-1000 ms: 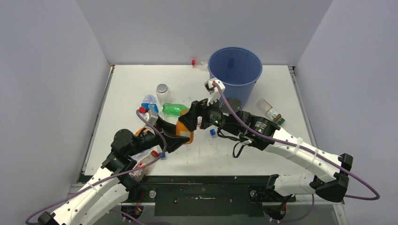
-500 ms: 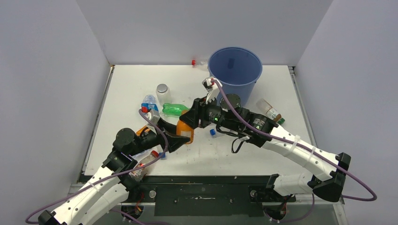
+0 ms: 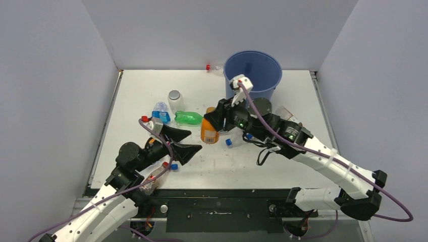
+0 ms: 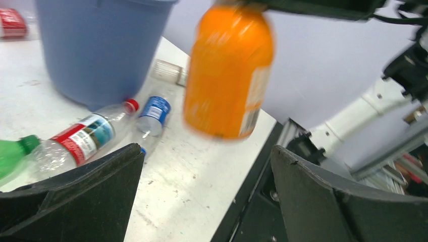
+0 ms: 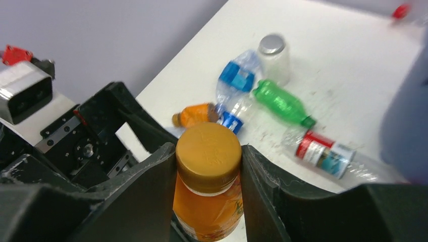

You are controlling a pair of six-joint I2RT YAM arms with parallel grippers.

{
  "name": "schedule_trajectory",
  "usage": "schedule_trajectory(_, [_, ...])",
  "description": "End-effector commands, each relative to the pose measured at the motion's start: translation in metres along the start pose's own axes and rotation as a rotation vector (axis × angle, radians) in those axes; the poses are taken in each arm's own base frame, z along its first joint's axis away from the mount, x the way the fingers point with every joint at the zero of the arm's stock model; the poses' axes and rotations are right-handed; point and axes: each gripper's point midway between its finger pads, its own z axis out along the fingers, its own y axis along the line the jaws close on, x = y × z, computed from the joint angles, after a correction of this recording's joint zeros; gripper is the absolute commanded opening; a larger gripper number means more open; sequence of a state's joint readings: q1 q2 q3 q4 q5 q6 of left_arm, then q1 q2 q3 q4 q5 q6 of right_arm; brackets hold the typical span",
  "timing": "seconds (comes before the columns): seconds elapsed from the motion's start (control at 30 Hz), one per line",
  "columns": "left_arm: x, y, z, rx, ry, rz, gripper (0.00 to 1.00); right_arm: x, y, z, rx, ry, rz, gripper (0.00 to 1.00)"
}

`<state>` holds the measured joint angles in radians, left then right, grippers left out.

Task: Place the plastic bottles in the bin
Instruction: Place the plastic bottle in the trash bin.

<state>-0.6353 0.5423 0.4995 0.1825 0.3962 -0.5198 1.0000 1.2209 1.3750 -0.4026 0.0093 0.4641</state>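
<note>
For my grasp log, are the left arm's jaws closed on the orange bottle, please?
No, the left jaws stand wide apart, and the orange bottle hangs clear of them.

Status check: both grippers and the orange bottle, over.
Left gripper open, clear of the orange bottle. Right gripper shut on its cap, bottle in the air. Bin just beyond, bottles on the table between.

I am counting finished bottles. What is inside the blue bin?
In the top view the bin shows only its blue inner wall; no bottle is visible. The near part of its inside is covered by the right arm's wrist camera.
</note>
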Motion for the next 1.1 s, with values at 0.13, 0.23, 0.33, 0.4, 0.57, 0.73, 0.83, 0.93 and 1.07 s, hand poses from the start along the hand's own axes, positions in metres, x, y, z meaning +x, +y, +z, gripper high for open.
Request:
schedule_trajectory(0.13, [-0.031,0.041,-0.015,-0.297,-0.144,-0.054,0.96,-0.157,-0.056,-0.116,0.396,-0.594,-0.167,0.05])
schedule_trajectory(0.23, [-0.029,0.049,-0.015,-0.346,-0.128,-0.063,0.96,-0.175,-0.081,-0.125,0.576,-0.678,-0.181,0.05])
schedule_trajectory(0.33, [-0.026,0.056,-0.018,-0.391,-0.096,-0.055,0.96,-0.190,-0.117,-0.112,0.715,-0.706,-0.166,0.05])
schedule_trajectory(0.4, [-0.024,0.056,-0.019,-0.394,-0.095,-0.054,0.96,-0.203,-0.147,-0.105,0.740,-0.738,-0.105,0.05])
schedule_trajectory(0.57, [-0.025,0.061,-0.020,-0.414,-0.112,-0.053,0.96,-0.215,-0.209,-0.087,0.811,-0.781,-0.050,0.05])
schedule_trajectory(0.73, [-0.023,0.063,-0.019,-0.419,-0.114,-0.064,0.96,-0.192,-0.269,-0.045,0.885,-0.681,-0.046,0.05])
schedule_trajectory(0.83, [-0.021,0.064,-0.019,-0.420,-0.105,-0.067,0.96,-0.173,-0.291,-0.026,0.910,-0.627,-0.033,0.05])
schedule_trajectory(0.93, [-0.019,0.064,-0.019,-0.423,-0.097,-0.068,0.96,-0.155,-0.308,-0.015,0.934,-0.581,-0.013,0.07])
schedule_trajectory(1.07, [-0.018,0.065,-0.019,-0.428,-0.093,-0.070,0.96,-0.137,-0.321,-0.006,0.947,-0.516,-0.002,0.41])
